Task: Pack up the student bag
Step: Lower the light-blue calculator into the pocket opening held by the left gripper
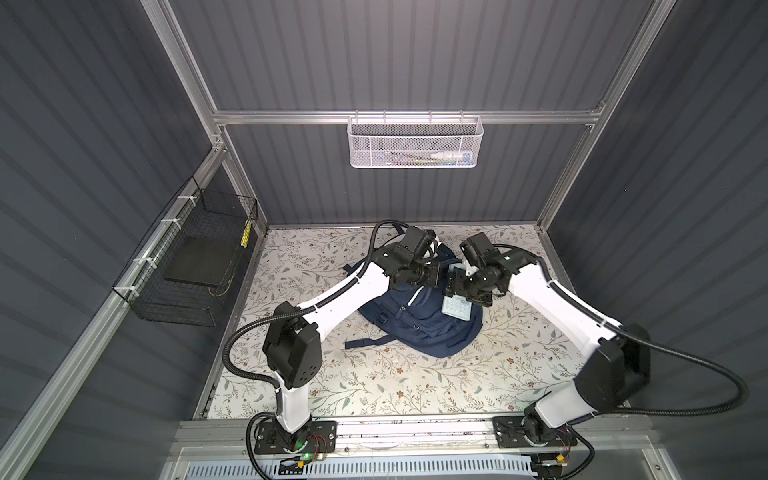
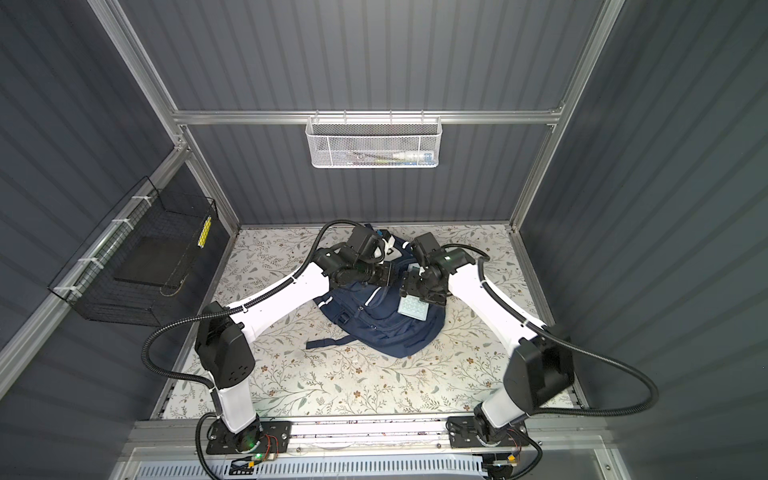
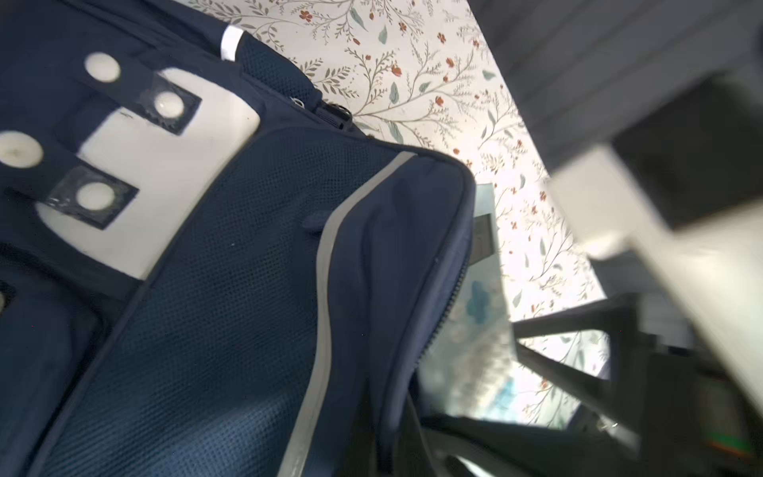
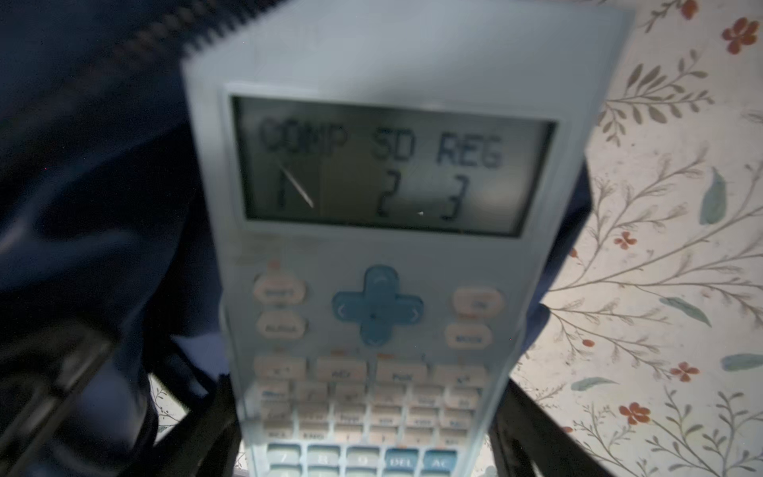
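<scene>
The navy student bag (image 1: 415, 328) (image 2: 374, 332) lies on the floral table, its white flap patch (image 3: 165, 165) seen in the left wrist view. My left gripper (image 1: 434, 276) (image 3: 392, 446) is shut on the bag's zippered edge (image 3: 437, 297) and pinches the fabric there. A light blue calculator (image 1: 456, 306) (image 2: 412, 308) (image 4: 371, 268) with a lit screen sits between the jaws of my right gripper (image 1: 457, 286) (image 4: 363, 417), gripped by its long sides over the keypad. Its screen end points toward the zipper teeth (image 4: 165, 29) of the bag. Whether the bag's inside is open is hidden.
A white mesh basket (image 1: 415, 143) with pens hangs on the back wall. On the left wall hangs a black wire basket (image 1: 195, 266) with a dark flat object in it. A bag strap (image 1: 365, 341) trails toward the front left on the floral tabletop (image 1: 374, 382).
</scene>
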Robot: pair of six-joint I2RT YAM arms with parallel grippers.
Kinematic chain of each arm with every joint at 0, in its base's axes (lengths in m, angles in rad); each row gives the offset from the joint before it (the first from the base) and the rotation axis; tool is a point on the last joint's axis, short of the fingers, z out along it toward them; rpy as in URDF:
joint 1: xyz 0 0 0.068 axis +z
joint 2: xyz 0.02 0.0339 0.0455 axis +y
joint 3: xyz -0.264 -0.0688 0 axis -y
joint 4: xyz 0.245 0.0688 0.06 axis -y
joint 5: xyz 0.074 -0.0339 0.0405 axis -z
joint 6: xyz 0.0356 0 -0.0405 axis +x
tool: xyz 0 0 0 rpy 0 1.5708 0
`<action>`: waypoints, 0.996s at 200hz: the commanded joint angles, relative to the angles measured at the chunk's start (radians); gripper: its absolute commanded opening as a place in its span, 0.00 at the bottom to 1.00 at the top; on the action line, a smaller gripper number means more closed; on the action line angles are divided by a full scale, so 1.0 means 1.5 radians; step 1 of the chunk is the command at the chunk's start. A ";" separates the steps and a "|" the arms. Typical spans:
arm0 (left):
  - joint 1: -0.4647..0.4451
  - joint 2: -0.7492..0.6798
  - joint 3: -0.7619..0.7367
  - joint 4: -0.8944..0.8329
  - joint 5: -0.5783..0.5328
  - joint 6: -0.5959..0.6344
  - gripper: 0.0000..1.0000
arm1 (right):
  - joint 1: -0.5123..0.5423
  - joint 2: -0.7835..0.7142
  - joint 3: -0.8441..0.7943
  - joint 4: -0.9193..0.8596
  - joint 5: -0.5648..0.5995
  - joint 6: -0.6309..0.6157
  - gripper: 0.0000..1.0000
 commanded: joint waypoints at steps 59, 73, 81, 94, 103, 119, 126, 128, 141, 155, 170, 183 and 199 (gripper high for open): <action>0.011 -0.035 -0.030 0.086 0.024 -0.056 0.00 | 0.002 0.100 0.096 0.077 -0.105 0.033 0.84; 0.012 -0.040 -0.032 0.091 0.024 -0.060 0.00 | 0.000 0.100 0.083 0.080 -0.096 0.039 0.85; 0.012 -0.045 -0.033 0.096 0.025 -0.062 0.00 | -0.003 0.104 0.088 0.076 -0.093 0.041 0.86; 0.012 -0.057 -0.035 0.105 0.016 -0.064 0.00 | -0.002 0.112 0.102 0.065 -0.109 0.041 0.87; 0.013 -0.058 -0.026 0.094 0.007 -0.057 0.00 | -0.002 0.106 0.089 0.078 -0.121 0.047 0.89; 0.012 -0.052 -0.007 0.081 0.008 -0.052 0.00 | -0.001 0.095 0.093 0.085 -0.117 0.050 0.91; 0.012 -0.050 -0.007 0.086 0.014 -0.054 0.00 | 0.002 0.091 0.101 0.083 -0.112 0.049 0.92; 0.012 -0.049 -0.007 0.088 0.014 -0.055 0.00 | 0.002 0.090 0.103 0.083 -0.110 0.049 0.92; 0.012 -0.045 -0.006 0.087 0.019 -0.055 0.00 | 0.005 0.081 0.114 0.079 -0.106 0.049 0.92; 0.014 -0.047 -0.001 0.066 -0.005 -0.039 0.00 | 0.006 0.080 0.110 0.066 -0.117 0.044 0.90; 0.021 -0.053 -0.005 0.056 -0.022 -0.031 0.00 | 0.003 0.079 0.080 0.087 -0.125 0.041 0.90; 0.022 -0.052 -0.018 0.072 0.002 -0.040 0.00 | 0.001 0.070 0.046 0.146 -0.139 0.051 0.89; 0.022 -0.049 -0.022 0.084 0.029 -0.053 0.00 | 0.004 0.055 0.008 0.254 -0.160 0.083 0.85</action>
